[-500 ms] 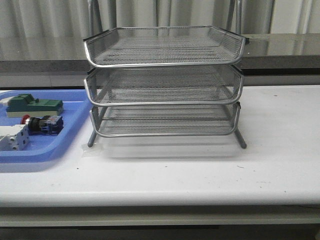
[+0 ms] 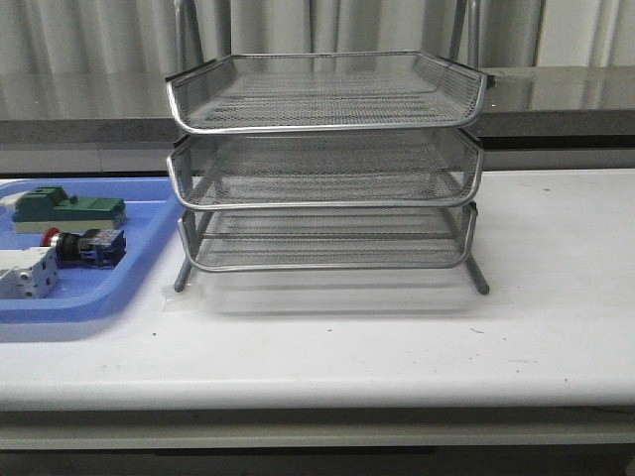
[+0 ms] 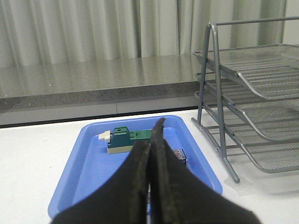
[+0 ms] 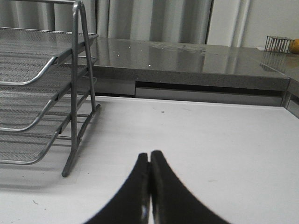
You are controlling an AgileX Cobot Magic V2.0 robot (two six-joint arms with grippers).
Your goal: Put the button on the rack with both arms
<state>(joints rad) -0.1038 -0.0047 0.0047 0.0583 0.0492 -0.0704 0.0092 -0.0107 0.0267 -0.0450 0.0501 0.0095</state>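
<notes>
Red-capped button (image 2: 87, 246); blue tray (image 2: 149, 223); silver mesh rack (image 2: 325, 159).

A long white counter (image 2: 417, 337) stood in front. Behind it ran a shiny grey stone ledge (image 2: 89, 99), with pale curtains (image 2: 99, 35) hanging behind.

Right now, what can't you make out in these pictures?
- The button: in the left wrist view the shut left gripper covers most of it.
- The blue tray: front view's left edge cuts it off.
- The rack: right wrist view shows only one end.
</notes>
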